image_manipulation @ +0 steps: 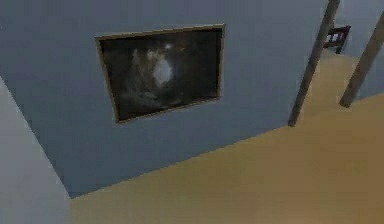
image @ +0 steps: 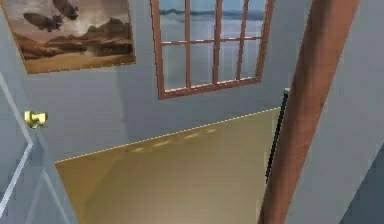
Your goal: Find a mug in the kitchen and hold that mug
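How my gripper stands I cannot tell, so I won't guess at it.

Nearest me, at the forward view's left edge, is a pale grey-blue door [image: 15, 160] with a small brass knob [image: 36, 119]. At the right a reddish-brown wooden post [image: 312, 100] slants up the picture, and I take it for a door frame. Between them a tan floor [image: 170, 170] runs out to a blue-grey wall [image: 90, 110]. On that wall hang a framed painting of a brown landscape with airships [image: 70, 35] and, just beside it, a window with a red-brown wooden frame [image: 212, 45].

Out to the arm side, a dark painting in a pale frame [image_manipulation: 160, 72] hangs on a blue wall [image_manipulation: 50, 100]. Toward the right stand two grey upright posts [image_manipulation: 312, 65], and past them is a small dark red thing [image_manipulation: 337, 38], too small to name.

Bare walls, pictures and open floor read to me as a hall or a plain room, not a kitchen. Where the mug is I cannot tell; I judge it lies somewhere further on. So I am at the very start, in the searching part. I have yet to reach the kitchen, spot the mug, draw up beside it and take hold, and the opening past the grey posts looks like one way onward.
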### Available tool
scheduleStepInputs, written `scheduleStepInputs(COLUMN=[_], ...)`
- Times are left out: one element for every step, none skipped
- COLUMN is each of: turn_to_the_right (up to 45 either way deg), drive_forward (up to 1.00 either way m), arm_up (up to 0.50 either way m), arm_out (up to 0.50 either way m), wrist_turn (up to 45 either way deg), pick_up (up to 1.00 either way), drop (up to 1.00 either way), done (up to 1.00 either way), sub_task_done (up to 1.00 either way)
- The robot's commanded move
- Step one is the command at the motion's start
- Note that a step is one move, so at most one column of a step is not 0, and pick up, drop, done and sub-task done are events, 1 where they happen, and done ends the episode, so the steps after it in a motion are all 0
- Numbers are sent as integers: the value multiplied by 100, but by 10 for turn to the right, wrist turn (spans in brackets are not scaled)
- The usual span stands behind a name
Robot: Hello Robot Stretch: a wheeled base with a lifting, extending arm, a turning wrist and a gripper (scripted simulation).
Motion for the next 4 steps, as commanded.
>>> scheduleStepInputs(turn_to_the_right=[0, -150, 0, 300], drive_forward=[30, 0, 15, 0], arm_up=[0, 0, 0, 0], arm_out=[0, 0, 0, 0], wrist_turn=[0, 0, 0, 0], pick_up=[0, 0, 0, 0], drop=[0, 0, 0, 0], done=[0, 0, 0, 0], sub_task_done=[0, 0, 0, 0])
